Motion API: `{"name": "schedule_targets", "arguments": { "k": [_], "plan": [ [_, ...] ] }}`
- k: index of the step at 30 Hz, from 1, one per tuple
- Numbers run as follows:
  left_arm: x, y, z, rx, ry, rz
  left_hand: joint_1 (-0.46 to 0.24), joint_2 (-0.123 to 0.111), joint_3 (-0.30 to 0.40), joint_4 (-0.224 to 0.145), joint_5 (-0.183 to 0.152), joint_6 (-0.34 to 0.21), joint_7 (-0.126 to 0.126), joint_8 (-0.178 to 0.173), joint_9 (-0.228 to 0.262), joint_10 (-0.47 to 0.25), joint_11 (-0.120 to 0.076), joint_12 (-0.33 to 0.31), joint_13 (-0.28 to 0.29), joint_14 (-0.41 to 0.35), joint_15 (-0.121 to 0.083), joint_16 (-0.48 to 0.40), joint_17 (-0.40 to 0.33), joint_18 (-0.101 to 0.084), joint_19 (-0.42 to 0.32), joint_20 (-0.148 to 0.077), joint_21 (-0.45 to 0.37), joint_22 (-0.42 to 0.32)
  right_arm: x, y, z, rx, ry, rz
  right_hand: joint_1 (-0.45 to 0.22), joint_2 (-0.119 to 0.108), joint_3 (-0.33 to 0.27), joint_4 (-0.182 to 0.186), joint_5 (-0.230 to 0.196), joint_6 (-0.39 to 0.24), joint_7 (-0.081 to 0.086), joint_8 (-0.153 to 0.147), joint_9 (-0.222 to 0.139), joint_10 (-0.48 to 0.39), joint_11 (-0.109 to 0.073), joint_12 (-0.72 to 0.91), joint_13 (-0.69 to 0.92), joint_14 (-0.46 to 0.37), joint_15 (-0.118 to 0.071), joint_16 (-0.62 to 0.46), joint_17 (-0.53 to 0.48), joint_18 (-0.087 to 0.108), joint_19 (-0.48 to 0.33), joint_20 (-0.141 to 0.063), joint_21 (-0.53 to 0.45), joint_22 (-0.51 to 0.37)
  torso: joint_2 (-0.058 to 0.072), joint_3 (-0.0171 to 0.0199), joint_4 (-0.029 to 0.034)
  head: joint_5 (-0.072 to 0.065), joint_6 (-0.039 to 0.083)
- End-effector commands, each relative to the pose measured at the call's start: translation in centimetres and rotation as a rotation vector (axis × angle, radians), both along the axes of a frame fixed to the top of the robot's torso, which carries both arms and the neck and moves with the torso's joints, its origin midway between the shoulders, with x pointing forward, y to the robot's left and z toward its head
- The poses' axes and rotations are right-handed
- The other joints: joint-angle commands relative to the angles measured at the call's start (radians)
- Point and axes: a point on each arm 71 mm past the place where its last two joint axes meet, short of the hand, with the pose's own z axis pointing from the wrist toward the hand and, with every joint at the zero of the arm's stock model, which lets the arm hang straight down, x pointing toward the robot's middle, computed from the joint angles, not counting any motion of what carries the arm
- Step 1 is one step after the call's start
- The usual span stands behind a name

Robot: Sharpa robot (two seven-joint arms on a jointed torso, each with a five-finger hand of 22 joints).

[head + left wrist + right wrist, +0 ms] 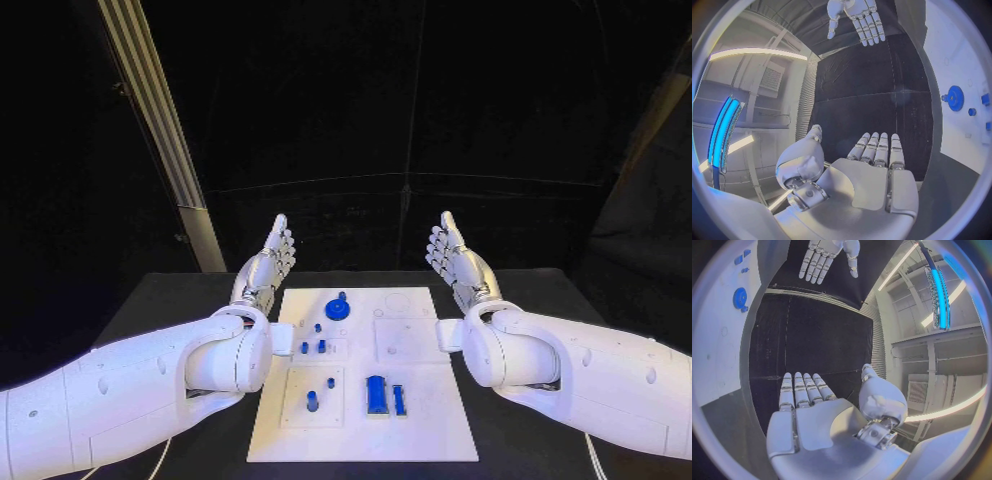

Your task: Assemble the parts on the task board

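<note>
Holding nothing, both sets of fingers stood straight and close together, palms facing each other across the task board. The left hand (268, 262) was raised beside the board's left edge and the right hand (459, 262) beside its right edge, both clear of the tabletop (159, 300) and of every part.

From that pose the risk, as I judged it, lay in the first reach. The parts were small and set near one another, so wide fingers coming down on one could knock its neighbour out of its seat or push a loose piece across the plate. With both hands entering the same narrow board from either side, they could also collide over the middle. The board looked merely laid on the tabletop; whether it was fixed could not be told, so a sideways shove might slide it.

Between the hands and nearer the robot lay the task board (433, 440), a white rectangular plate with shallow recessed panels. Closest to the fingers sat a round blue gear (338, 307); nearer the robot than that, three small blue pegs (313, 347); nearer still, two blue pins (312, 401) and an upright blue block (376, 394) with a thin blue strip (400, 399) just beside it.
</note>
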Motion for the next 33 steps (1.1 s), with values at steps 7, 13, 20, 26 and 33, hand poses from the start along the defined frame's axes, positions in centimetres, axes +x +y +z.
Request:
{"name": "schedule_targets", "arguments": {
  "k": [7, 13, 20, 26, 33],
  "plan": [
    [0.04, 0.26, 0.47, 0.038, -0.047, 0.041, -0.139, 0.0, -0.012, 0.001, -0.004, -0.101, -0.001, -0.004, -0.002, -0.104, -0.003, -0.007, -0.001, -0.099, -0.001, -0.01, -0.002, -0.022, -0.083, -0.016, -0.005, -0.065, 0.03, -0.22, 0.22, -0.002, -0.013, -0.037, -0.151, -0.001, 0.012, 0.0, -0.006, -0.101, -0.004, -0.004, -0.001, -0.115, -0.001, -0.004, -0.001, -0.127, 0.0, -0.005, -0.002, -0.022, -0.118, -0.006, -0.007, -0.001, 0.0, 0.0, 0.0, 0.0, 0.0],
    [0.04, 0.26, 0.47, 0.038, -0.047, 0.041, -0.174, 0.0, -0.012, 0.001, -0.004, -0.123, -0.001, -0.004, -0.002, -0.131, -0.003, -0.007, -0.001, -0.121, -0.001, -0.01, -0.002, -0.022, -0.101, -0.016, -0.005, -0.065, 0.03, -0.22, 0.22, -0.002, -0.013, -0.037, -0.186, -0.001, 0.012, 0.0, -0.006, -0.123, -0.004, -0.004, -0.001, -0.142, -0.001, -0.004, -0.001, -0.156, 0.0, -0.005, -0.002, -0.022, -0.147, -0.006, -0.007, -0.001, 0.0, 0.0, 0.0, 0.0, 0.0],
    [0.04, 0.26, 0.47, 0.038, -0.047, 0.041, -0.202, 0.0, -0.012, 0.001, -0.004, -0.144, -0.001, -0.004, -0.002, -0.151, -0.003, -0.007, -0.001, -0.142, -0.001, -0.01, -0.002, -0.022, -0.179, -0.016, -0.005, -0.065, 0.03, -0.22, 0.22, -0.002, -0.013, -0.037, -0.318, -0.001, 0.012, 0.0, -0.006, -0.212, -0.004, -0.004, -0.001, -0.242, -0.001, -0.004, -0.001, -0.267, 0.0, -0.005, -0.002, -0.022, -0.25, -0.006, -0.007, -0.001, 0.0, 0.0, 0.0, 0.0, 0.0],
    [0.04, 0.26, 0.47, 0.038, -0.047, 0.041, -0.298, 0.0, -0.012, 0.001, -0.004, -0.216, -0.001, -0.004, -0.002, -0.224, -0.003, -0.007, -0.001, -0.213, -0.001, -0.01, -0.002, -0.022, -0.179, -0.016, -0.005, -0.065, 0.03, -0.22, 0.22, -0.002, -0.013, -0.037, -0.318, -0.001, 0.012, 0.0, -0.006, -0.212, -0.004, -0.004, -0.001, -0.242, -0.001, -0.004, -0.001, -0.267, 0.0, -0.005, -0.002, -0.022, -0.25, -0.006, -0.007, -0.001, 0.0, 0.0, 0.0, 0.0, 0.0],
    [0.04, 0.26, 0.47, 0.038, -0.047, 0.041, -0.298, 0.0, -0.012, 0.001, -0.004, -0.216, -0.001, -0.004, -0.002, -0.224, -0.003, -0.007, -0.001, -0.213, -0.001, -0.01, -0.002, -0.022, -0.179, -0.016, -0.005, -0.065, 0.03, -0.22, 0.22, -0.002, -0.013, -0.037, -0.318, -0.001, 0.012, 0.0, -0.006, -0.212, -0.004, -0.004, -0.001, -0.242, -0.001, -0.004, -0.001, -0.267, 0.0, -0.005, -0.002, -0.022, -0.25, -0.006, -0.007, -0.001, 0.0, 0.0, 0.0, 0.0, 0.0]
  ]
}}
